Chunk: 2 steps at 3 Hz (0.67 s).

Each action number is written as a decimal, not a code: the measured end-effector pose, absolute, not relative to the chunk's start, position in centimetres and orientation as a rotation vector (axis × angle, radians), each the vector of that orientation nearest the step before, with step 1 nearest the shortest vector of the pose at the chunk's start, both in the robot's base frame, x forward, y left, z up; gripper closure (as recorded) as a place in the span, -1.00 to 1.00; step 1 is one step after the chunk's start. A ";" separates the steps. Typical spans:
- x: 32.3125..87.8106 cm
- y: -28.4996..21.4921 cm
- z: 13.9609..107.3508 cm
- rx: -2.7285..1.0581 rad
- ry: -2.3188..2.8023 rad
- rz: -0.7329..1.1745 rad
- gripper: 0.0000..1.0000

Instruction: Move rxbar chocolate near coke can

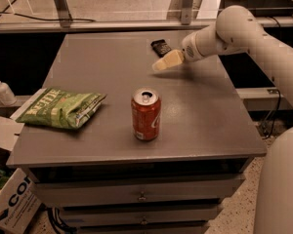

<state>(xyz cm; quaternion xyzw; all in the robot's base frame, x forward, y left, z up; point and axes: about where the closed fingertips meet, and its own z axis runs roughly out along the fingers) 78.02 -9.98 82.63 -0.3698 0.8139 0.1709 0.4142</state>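
Observation:
The rxbar chocolate, a small flat black wrapper, lies near the far right edge of the grey table. The coke can, red with a silver top, stands upright near the table's front middle. My gripper hangs over the table just in front of the rxbar, its pale fingers pointing left and slightly down, holding nothing. It is well behind and to the right of the can. The white arm reaches in from the right.
A green chip bag lies at the table's left front. A soap pump bottle and a cardboard box stand off the table's left side. Drawers run below the tabletop. A metal railing runs behind the table.

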 end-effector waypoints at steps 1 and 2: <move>79.5 -8.2 82.3 -0.936 2.019 0.426 -1.00; 80.0 -7.3 82.2 -0.950 1.989 0.397 -0.62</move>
